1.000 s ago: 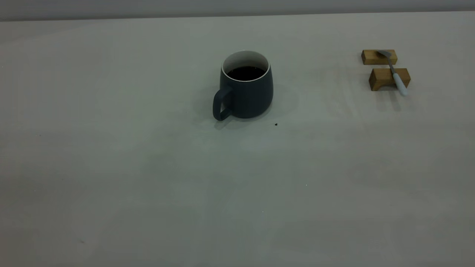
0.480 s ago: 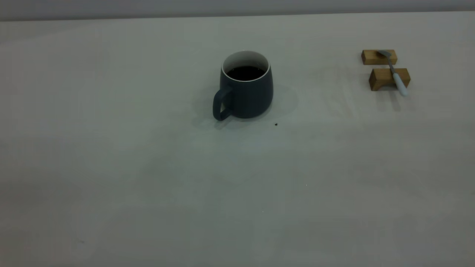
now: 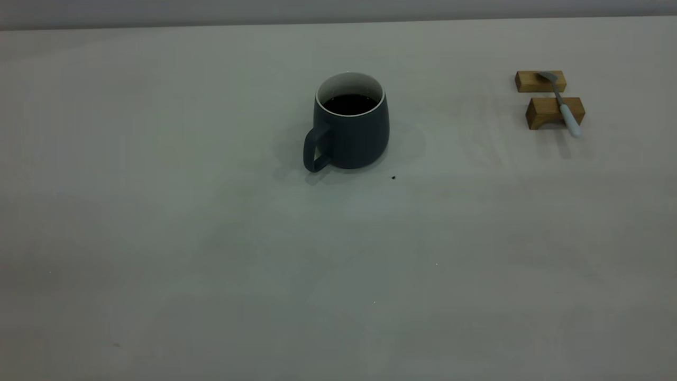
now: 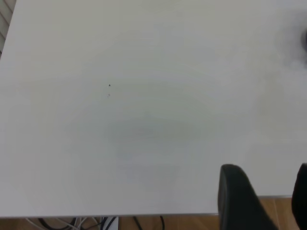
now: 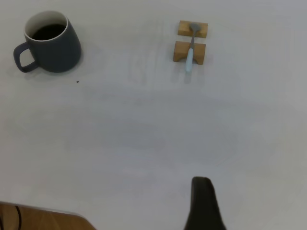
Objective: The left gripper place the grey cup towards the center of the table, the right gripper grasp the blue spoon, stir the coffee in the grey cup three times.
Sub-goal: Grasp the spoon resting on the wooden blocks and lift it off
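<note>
I have the grey cup [image 3: 350, 123] standing upright near the middle of the worktop [image 3: 211, 254], its loop handle turned toward the camera-left side and the coffee [image 3: 350, 103] lying flat and glossy well below the pale rim. The matte glazed body looks heavy and rigid, so I judge the handle or the wall the safest hold, moved slowly to avoid slopping. The blue spoon [image 3: 565, 108] lies across two tan wooden blocks [image 3: 550, 98], well apart from the cup; it looks light, slim and slippery, best pinched at its rounded handle overhanging the nearer block. The left gripper [image 4: 268, 201] hovers at the worktop edge with jaws parted; of the right gripper [image 5: 204, 203] I cannot tell.
</note>
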Robot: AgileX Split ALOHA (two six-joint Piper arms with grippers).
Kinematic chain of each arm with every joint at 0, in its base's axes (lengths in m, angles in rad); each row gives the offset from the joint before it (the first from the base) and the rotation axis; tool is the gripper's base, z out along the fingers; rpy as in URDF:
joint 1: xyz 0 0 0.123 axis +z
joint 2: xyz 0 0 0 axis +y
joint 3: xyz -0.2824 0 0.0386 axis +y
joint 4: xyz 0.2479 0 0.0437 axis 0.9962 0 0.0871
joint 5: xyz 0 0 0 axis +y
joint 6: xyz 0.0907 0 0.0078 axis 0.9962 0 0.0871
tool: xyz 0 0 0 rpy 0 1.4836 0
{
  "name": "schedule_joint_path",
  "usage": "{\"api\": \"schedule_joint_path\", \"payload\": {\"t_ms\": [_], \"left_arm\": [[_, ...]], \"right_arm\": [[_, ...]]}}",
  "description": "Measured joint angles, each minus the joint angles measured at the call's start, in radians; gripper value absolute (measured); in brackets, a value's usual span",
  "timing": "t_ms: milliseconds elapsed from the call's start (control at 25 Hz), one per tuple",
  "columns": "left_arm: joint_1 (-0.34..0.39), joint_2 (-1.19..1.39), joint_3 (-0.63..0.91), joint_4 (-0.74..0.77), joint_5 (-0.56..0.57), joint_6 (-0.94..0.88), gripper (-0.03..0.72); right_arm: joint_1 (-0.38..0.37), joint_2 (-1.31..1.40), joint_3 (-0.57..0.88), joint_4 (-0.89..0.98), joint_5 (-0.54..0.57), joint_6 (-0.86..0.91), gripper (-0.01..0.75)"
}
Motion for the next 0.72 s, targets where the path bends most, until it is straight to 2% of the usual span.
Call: {"api": "schedule_joint_path", "payload": {"t_ms": [600, 720], "left_arm": [[0.001, 0.000, 0.000, 0.000, 0.000, 0.000, 0.355], [0.001, 0.000, 0.000, 0.000, 0.000, 0.000, 0.355]], "right_arm": [[0.000, 0.001, -0.002, 0.000, -0.001, 0.017, 0.578], [0.000, 0.068, -0.050, -0.005, 0.000, 0.018, 0.580]]}}
